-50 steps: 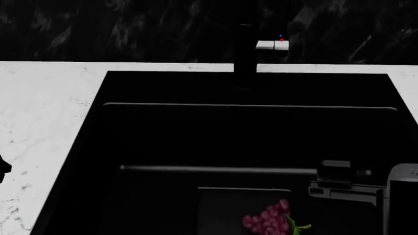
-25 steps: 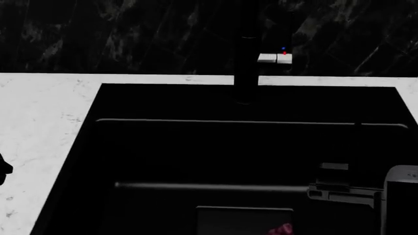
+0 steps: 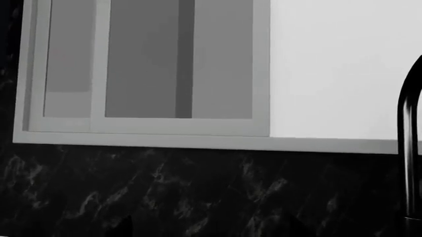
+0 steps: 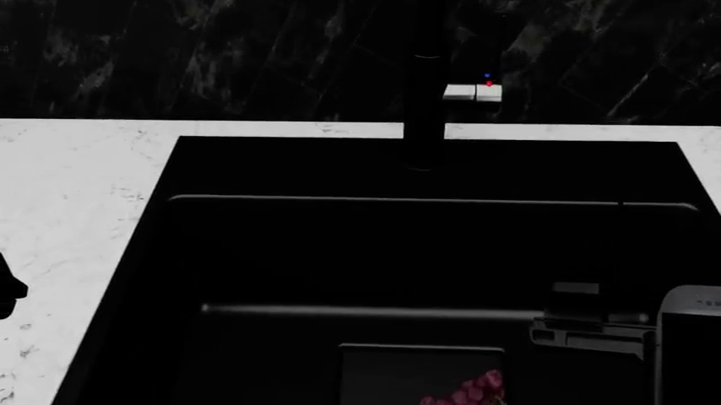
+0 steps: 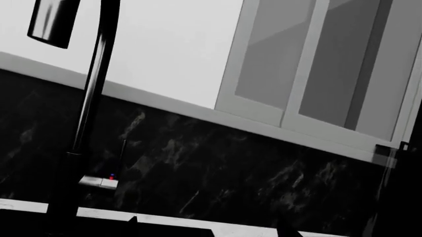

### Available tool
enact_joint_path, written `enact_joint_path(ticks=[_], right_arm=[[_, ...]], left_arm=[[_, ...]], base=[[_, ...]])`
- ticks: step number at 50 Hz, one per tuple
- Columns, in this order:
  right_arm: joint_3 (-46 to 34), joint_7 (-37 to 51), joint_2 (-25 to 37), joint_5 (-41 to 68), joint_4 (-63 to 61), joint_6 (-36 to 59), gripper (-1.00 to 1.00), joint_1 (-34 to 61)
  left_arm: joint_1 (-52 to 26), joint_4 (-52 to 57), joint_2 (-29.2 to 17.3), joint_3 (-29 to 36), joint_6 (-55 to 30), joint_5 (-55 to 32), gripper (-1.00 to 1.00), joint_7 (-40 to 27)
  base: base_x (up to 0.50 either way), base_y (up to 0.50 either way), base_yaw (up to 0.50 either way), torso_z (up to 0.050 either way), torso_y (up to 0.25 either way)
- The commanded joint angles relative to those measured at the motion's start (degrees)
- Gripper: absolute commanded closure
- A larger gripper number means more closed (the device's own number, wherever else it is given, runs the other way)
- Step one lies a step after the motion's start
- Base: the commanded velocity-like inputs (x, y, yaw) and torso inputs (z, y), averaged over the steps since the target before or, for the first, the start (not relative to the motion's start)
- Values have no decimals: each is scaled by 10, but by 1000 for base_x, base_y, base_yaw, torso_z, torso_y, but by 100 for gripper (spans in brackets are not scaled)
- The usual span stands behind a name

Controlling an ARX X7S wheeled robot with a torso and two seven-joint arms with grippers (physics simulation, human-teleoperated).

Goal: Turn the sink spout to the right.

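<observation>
A large, deep black sink [image 4: 147,253] fills most of the head view, set into a white marbled countertop [image 4: 67,194] with a dark veined backsplash [image 4: 225,59] behind it. At the middle of the back rim stands the sink spout [image 4: 425,101] — a slim matte black tube, its long axis upright, its top lost against the dark wall. Just beside it, to its right, sits a small silver-grey lever [image 4: 472,93] with a red and a blue dot.

The right gripper [image 4: 597,325] shows as a grey and black assembly low over the sink's right side, well in front of the spout and to its right. The spout lies ahead and to the left of it. The left arm [image 4: 7,291] is only a dark sliver at the left edge, over the countertop, so the right arm looks the nearer one. Neither gripper's fingers can be made out; I cannot tell whether either is released or clenched.

Inside the sink, near the front, a cluster of red grapes [image 4: 479,390] lies on the right part of a dark flat rectangle [image 4: 394,371] — both below the path to the spout. In the right wrist view the spout [image 5: 92,94] rises against a pale wall [image 5: 171,44] and curves over; a grey-framed window [image 5: 316,64] sits beyond. Nothing appears to stand between gripper and spout.
</observation>
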Motion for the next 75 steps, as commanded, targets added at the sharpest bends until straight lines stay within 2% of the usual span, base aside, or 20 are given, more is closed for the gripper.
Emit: enact_joint_path(ticks=[1,5,7,10,19,41,59,75], right_arm=[[-3,1,0,1,4,-2,-100,-1],[-2,2,-1,3,4,0,-100,1],[-6,2,0,3,3,4,-100,6],[-14,5,2,1,2,22,-100,19],[-68,8,-4,9,15,129,-100,124],[-88,7,-48,50,-12,279,-100,263],[-109,9,-71,71,-41,344,-100,317],[-112,12,-72,79,-47,347,-100,322]], left_arm=[[-5,-1,-4,7,-10,5,-100,-8],[-5,3,-17,29,-15,18,-100,-3],[3,0,-2,3,1,-12,-100,2],[4,0,-6,7,3,-3,-100,0],[10,-1,-5,5,10,-5,-100,0],[5,-9,-5,19,15,0,-100,-1],[1,-21,-3,31,23,2,-100,1],[-7,-23,-4,35,21,-1,-100,-2]], base=[[0,0,0,0,0],[0,0,0,0,0],[0,0,0,0,0],[0,0,0,0,0],[0,0,0,0,0],[0,0,0,0,0],[0,0,0,0,0],[0,0,0,0,0]])
